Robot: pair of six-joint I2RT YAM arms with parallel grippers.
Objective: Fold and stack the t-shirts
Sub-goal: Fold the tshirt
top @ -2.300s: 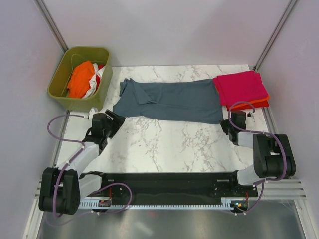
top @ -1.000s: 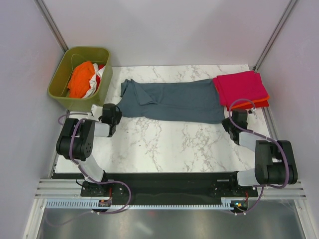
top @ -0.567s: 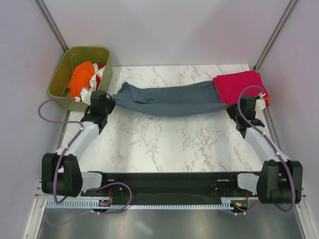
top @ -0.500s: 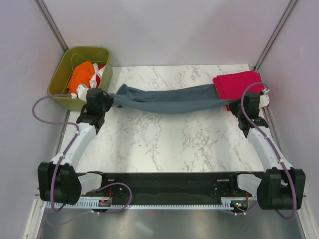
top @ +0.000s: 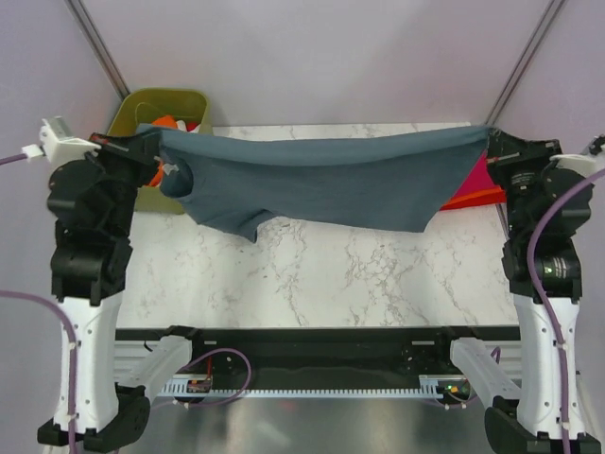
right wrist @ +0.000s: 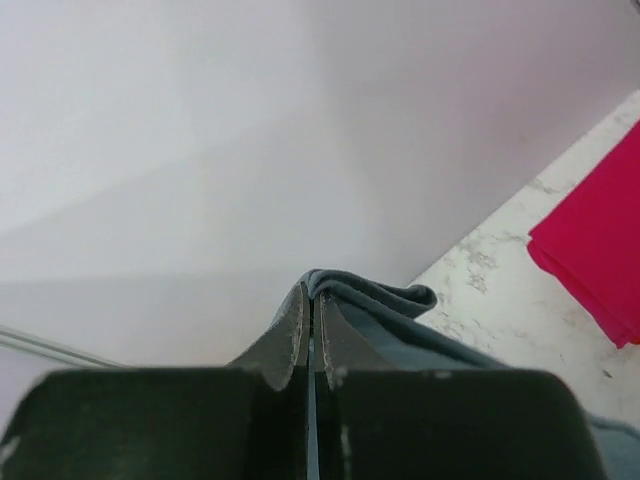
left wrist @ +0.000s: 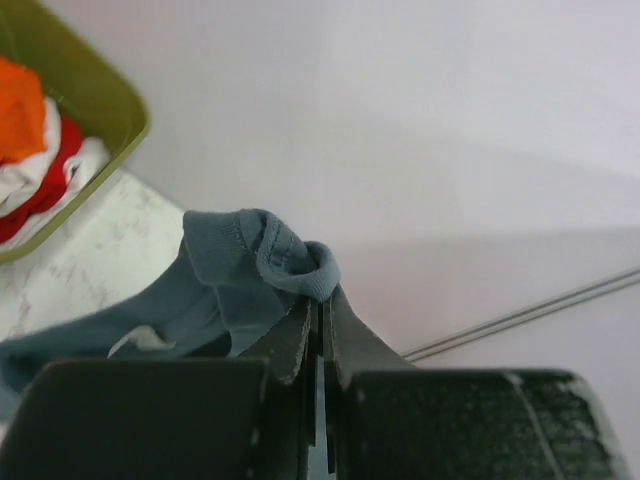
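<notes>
while left gripper (left wrist: pixel 320 312) and right gripper (right wrist: pixel 311 296) each clamp a thin edge of the soft slate blue-grey t-shirt (top: pixel 321 184), stretched left-to-right above the white marble table (top: pixel 321 274), tension could pull one bite loose.

We get bright, even, diffuse light from above. The pale walls show no glare, and shadows on the counter (top: pixel 378 274) are faint and soft-edged. The top view is sharp. In the wrist views the left claw (left wrist: pixel 320 308) and right claw (right wrist: pixel 312 298) loom dark and blurred, and the bin (left wrist: pixel 95 105) is slightly soft.
</notes>
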